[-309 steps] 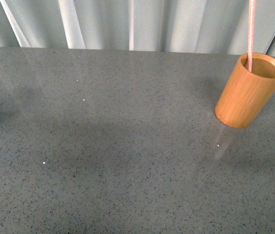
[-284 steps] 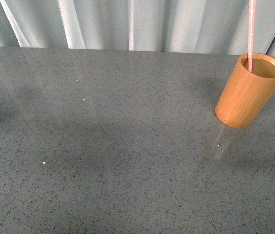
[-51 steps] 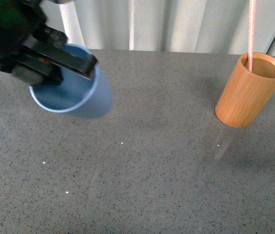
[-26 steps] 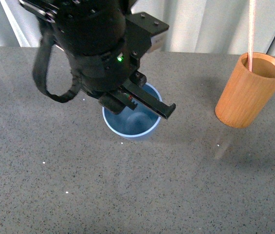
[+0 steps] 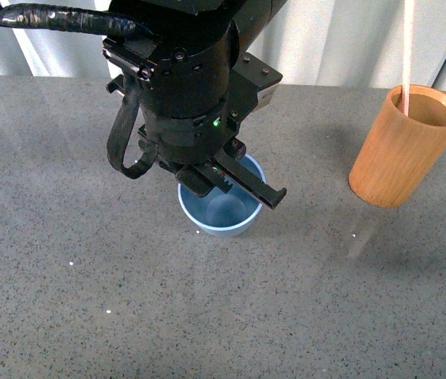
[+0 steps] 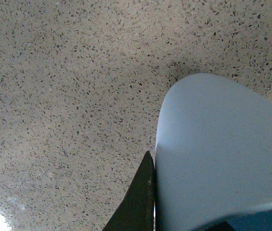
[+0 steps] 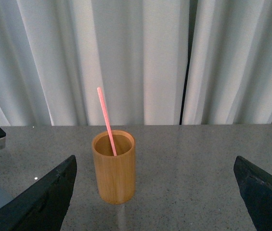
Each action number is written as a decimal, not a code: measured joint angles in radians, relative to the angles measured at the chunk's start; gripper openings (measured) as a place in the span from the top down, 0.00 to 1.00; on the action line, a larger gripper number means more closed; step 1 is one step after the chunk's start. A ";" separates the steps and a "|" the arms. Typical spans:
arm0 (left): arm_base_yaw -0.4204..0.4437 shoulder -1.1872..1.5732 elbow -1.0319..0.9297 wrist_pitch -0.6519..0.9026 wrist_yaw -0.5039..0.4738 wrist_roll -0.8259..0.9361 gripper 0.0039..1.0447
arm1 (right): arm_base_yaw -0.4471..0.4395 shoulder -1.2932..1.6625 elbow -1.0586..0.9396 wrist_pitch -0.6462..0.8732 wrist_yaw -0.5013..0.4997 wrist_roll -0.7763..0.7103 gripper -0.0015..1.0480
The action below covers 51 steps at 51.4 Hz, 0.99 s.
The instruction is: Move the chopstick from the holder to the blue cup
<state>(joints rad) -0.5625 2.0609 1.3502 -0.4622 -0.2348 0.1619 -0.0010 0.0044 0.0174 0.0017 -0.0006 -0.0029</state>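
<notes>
Left gripper (image 5: 237, 186): closed on the blue cup (image 5: 219, 218), gripping it at the rim. One dark finger (image 6: 138, 207) pressed flat against the outside wall in the left wrist view, the other side hidden past the rim. Cup mouth up, inside bare. Base on the table (image 5: 325, 308) or just above it: cannot tell.

Small green light (image 5: 217, 122) lit on the left arm's black housing. Black strap loop (image 5: 122, 146) hanging beside it.

Right gripper (image 7: 155, 161): spread wide and holding nothing. Only the two dark finger ends seen, at the lower corners of the right wrist view. Aimed at the holder (image 7: 114, 167) from some way off.

Chopstick (image 5: 406, 49): in the holder (image 5: 400, 150), leaning on the rim, with most of its length above the mouth. Top end out of the front view, but seen whole and tilted in the right wrist view (image 7: 105, 118).

Holder upright, well apart from the cup toward the right, close to the right edge of the front view.

Speckled grey table open between cup and holder, also open on the near side and to the left. Far table edge straight, running just behind the holder, with a white pleated curtain (image 5: 325, 39) hanging directly beyond it.
</notes>
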 joint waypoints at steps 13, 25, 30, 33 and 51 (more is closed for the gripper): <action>0.010 0.001 0.016 -0.014 0.001 0.011 0.79 | 0.000 0.000 0.000 0.000 0.000 0.000 0.10; 0.026 0.002 0.062 -0.024 -0.011 0.019 0.34 | 0.000 0.000 0.000 0.000 0.000 0.000 0.10; 0.031 0.002 0.069 -0.030 -0.021 0.025 0.13 | 0.000 0.000 0.000 0.000 0.000 0.000 0.10; 0.035 0.002 0.075 -0.035 -0.024 0.032 0.05 | 0.000 0.000 0.000 0.000 0.000 0.000 0.10; 0.053 0.000 0.108 -0.051 -0.034 0.054 0.06 | 0.000 0.000 0.000 0.000 0.000 0.000 0.10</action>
<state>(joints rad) -0.5098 2.0613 1.4582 -0.5129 -0.2684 0.2157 -0.0010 0.0044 0.0174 0.0017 -0.0006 -0.0029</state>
